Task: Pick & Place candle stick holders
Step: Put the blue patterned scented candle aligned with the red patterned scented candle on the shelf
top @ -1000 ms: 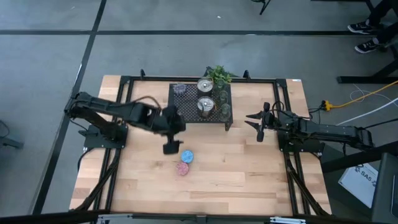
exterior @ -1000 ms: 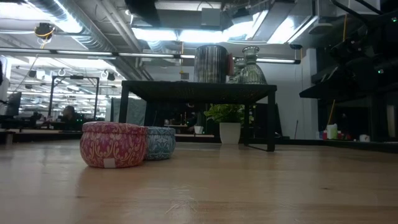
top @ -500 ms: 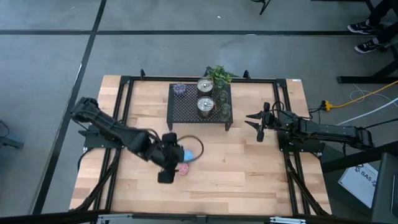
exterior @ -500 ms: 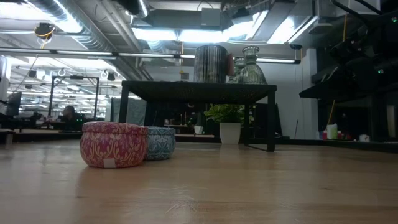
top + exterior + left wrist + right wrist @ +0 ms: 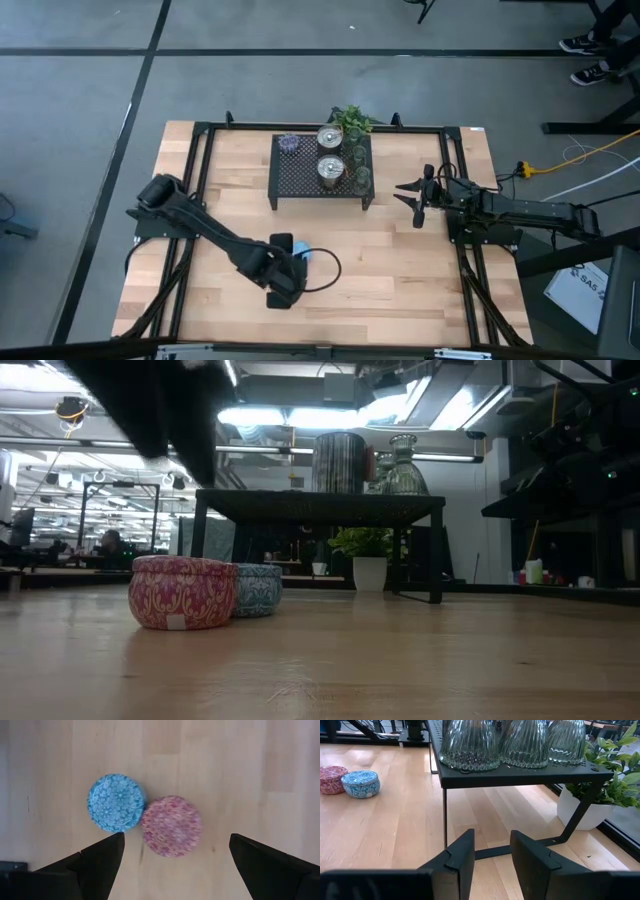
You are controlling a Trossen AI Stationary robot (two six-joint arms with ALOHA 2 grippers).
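The left gripper (image 5: 172, 852) hangs wide apart above the pink holder (image 5: 171, 825), which touches the blue holder (image 5: 116, 802) at its 10 o'clock. The right gripper (image 5: 490, 852), narrow and empty, waits beside the rack (image 5: 520, 772).

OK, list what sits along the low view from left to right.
Pink holder → blue holder, touching it and partly behind → silver holder up on the rack → plant in its white pot behind the rack → glass cup on the rack's right end.
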